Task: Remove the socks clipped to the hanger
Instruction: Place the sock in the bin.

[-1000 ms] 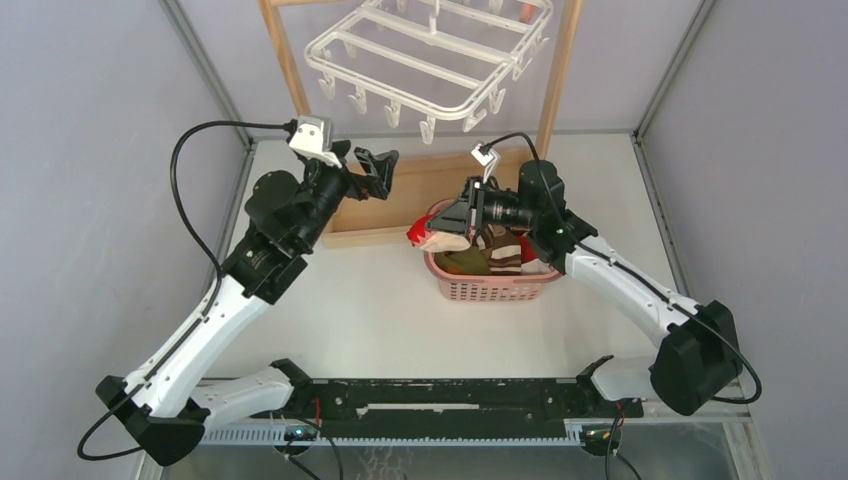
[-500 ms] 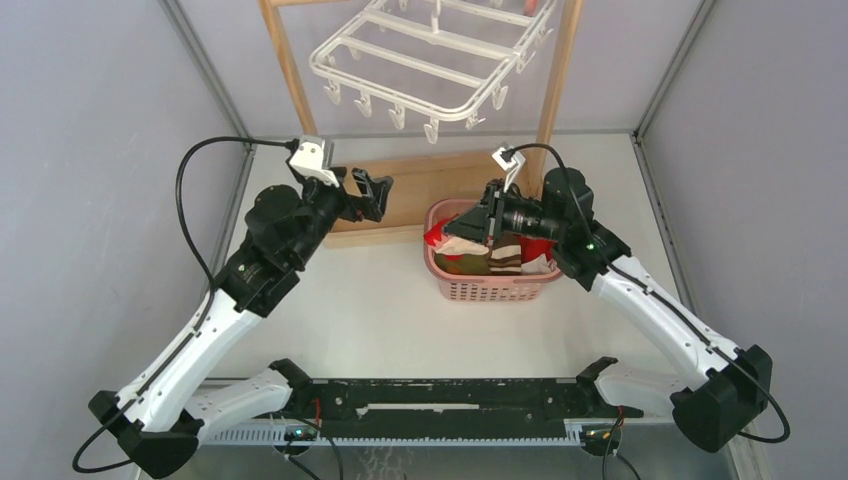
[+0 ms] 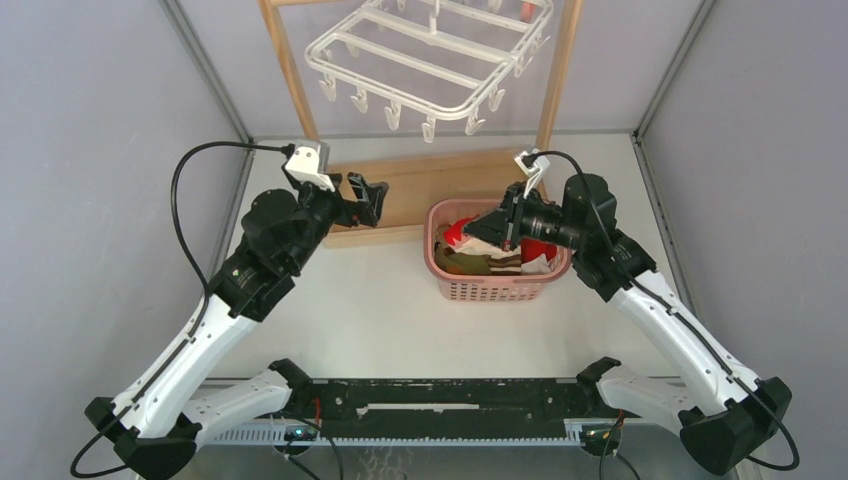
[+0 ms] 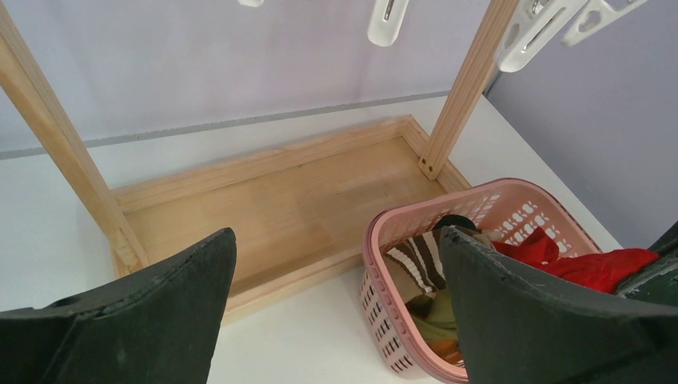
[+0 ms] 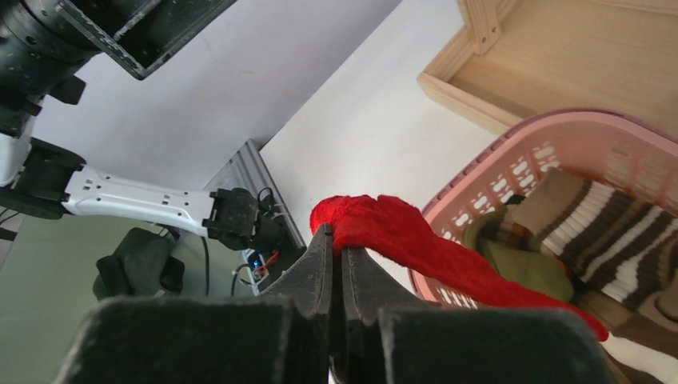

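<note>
Over the pink plastic laundry basket point(image 3: 495, 290), the right gripper point(image 5: 336, 240) pinches a red fabric sock point(image 5: 416, 248), seemingly near one end. Release it inside the rim. Left gripper point(image 3: 367, 193) gapes wide.

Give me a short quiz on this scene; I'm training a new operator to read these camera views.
1. True or false: the left claw is shut.
2. The right claw grips a sock coloured: A white, B red, C navy.
3. Fill in: that sock hangs across the rim of the pink ___.

Key: 1 false, it stands open and empty. 2 B. 3 basket.
</note>
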`<state>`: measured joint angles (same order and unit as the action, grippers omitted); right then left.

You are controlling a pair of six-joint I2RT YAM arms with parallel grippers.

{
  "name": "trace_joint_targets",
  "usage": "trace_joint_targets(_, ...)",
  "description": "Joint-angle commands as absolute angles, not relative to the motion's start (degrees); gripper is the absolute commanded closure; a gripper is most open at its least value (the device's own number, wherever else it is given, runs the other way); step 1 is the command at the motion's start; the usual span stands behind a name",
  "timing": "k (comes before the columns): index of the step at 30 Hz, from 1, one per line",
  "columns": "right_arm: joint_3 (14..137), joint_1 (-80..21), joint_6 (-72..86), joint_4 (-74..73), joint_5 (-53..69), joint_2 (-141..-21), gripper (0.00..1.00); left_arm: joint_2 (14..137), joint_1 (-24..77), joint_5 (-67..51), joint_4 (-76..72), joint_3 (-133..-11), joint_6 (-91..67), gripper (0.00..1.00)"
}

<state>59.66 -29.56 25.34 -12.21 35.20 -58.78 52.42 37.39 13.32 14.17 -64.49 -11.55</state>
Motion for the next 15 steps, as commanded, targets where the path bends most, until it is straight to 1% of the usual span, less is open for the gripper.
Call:
trace_joint_targets(1,62.1,-28.6,21.8,-14.5,32.6,-56.7,1.00,52.0,37.7,13.3,13.4,-63.6,-12.6,0.00)
trace_joint_targets(15,64.0,-28.0,16.2,-20.2,23.5,-54.3,1.00,51.8,37.7,13.4,14.1,-64.0,-12.4,0.00)
